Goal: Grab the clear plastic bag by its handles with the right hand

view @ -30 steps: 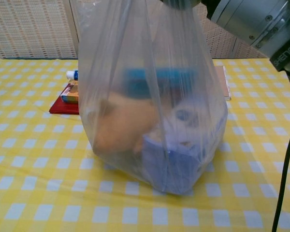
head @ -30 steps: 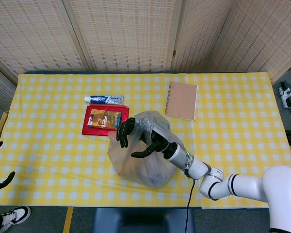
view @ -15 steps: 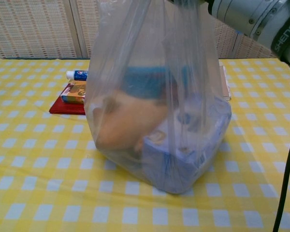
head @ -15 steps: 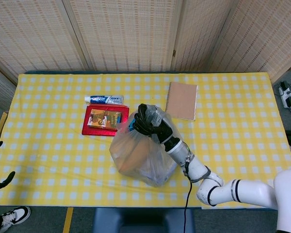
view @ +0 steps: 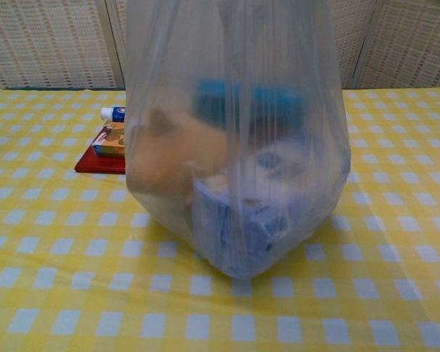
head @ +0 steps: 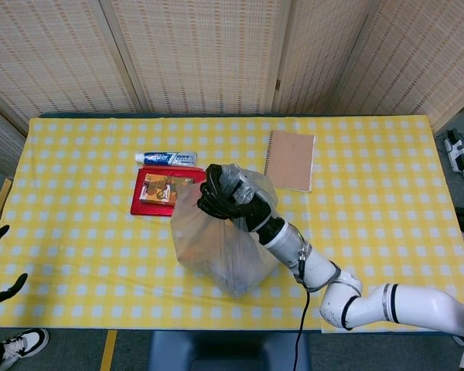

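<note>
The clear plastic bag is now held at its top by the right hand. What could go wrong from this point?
1. The clear plastic bag is full, with several items bulging at the bottom in the chest view; the handles might slip from the right hand.
2. The bag hangs close to the red box and toothpaste tube; a swing could knock them.
3. The brown notebook lies near the arm's path.
</note>
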Robot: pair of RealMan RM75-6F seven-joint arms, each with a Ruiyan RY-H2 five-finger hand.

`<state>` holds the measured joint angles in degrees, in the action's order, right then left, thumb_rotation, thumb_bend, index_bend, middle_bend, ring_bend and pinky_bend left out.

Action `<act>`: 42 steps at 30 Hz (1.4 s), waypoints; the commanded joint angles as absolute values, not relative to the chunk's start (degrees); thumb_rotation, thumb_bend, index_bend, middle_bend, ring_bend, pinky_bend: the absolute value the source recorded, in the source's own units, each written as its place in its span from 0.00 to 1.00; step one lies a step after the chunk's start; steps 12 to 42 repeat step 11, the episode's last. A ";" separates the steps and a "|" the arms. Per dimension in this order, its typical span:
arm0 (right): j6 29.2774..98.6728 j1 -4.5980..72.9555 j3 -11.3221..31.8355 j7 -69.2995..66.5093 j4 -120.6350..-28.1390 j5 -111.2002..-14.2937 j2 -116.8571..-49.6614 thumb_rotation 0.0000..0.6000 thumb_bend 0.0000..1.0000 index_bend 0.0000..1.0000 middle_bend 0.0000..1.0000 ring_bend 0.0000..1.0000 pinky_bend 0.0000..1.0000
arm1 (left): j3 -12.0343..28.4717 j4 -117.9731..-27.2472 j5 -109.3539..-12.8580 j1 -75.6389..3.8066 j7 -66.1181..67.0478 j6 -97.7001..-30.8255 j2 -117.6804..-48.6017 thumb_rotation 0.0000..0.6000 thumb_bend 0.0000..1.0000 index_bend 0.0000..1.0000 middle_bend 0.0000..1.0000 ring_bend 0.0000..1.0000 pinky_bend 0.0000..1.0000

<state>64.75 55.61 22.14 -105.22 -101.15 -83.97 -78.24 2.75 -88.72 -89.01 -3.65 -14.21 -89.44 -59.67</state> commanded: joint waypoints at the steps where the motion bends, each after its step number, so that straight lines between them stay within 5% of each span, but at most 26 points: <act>1: 65.41 55.51 25.14 -105.80 -104.93 -85.41 -74.78 1.00 0.59 0.81 0.86 1.00 0.98 | 2.70 -88.76 -88.97 -3.74 -14.07 -89.23 -59.71 1.00 0.32 0.00 0.02 0.02 0.05; 9: 65.70 54.09 28.67 -103.21 -110.77 -83.25 -69.66 1.00 0.59 0.82 0.86 1.00 0.98 | 2.59 -88.86 -88.77 -4.13 -13.69 -88.35 -59.84 1.00 0.32 0.00 0.02 0.02 0.05; 42: 65.56 53.91 28.74 -102.79 -111.00 -82.97 -69.51 1.00 0.59 0.82 0.86 1.00 0.98 | 2.52 -88.99 -88.93 -4.13 -13.49 -88.40 -59.86 1.00 0.32 0.00 0.03 0.02 0.05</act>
